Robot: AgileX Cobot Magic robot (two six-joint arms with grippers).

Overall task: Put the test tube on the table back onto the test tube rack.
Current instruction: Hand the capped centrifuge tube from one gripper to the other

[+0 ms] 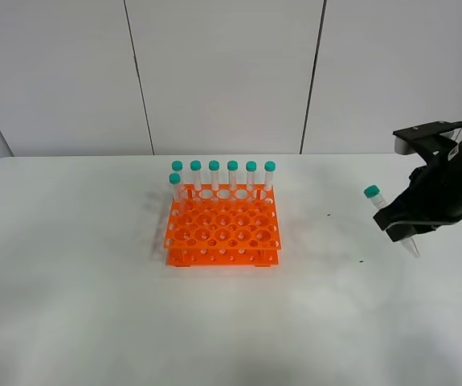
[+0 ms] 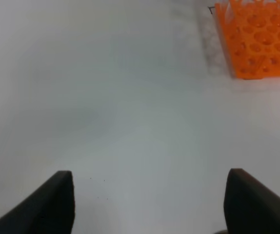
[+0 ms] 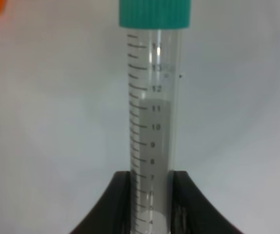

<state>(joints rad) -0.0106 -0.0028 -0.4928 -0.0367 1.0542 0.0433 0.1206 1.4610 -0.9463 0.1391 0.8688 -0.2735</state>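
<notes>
Your right gripper (image 1: pixel 399 223) is clenched on the tube (image 1: pixel 377 201), well to the right of the rack (image 1: pixel 222 227). From the high camera the tube sits tilted, with its teal cap toward the rack and higher and its conical tip lower and pointing away. You cannot tell from there whether the tip touches the worktop (image 1: pixel 94 305).

Your right wrist camera shows the tube (image 3: pixel 152 107) pinched between the two black fingers (image 3: pixel 115 207) of the right gripper (image 3: pixel 152 200), low on its graduated body. The capped end stands clear of them, and the printed scale faces the camera.

The rack stands near the middle of the worktop, toward the back. It holds seven capped tubes (image 1: pixel 232 177): six upright along the rear row and one in the next row, at the left end.

Your left gripper (image 2: pixel 149 202) is released, its fingers (image 2: pixel 57 202) spread wide with only bare worktop (image 2: pixel 105 97) between them. A corner of the rack (image 2: pixel 256 44) shows far ahead of it.
</notes>
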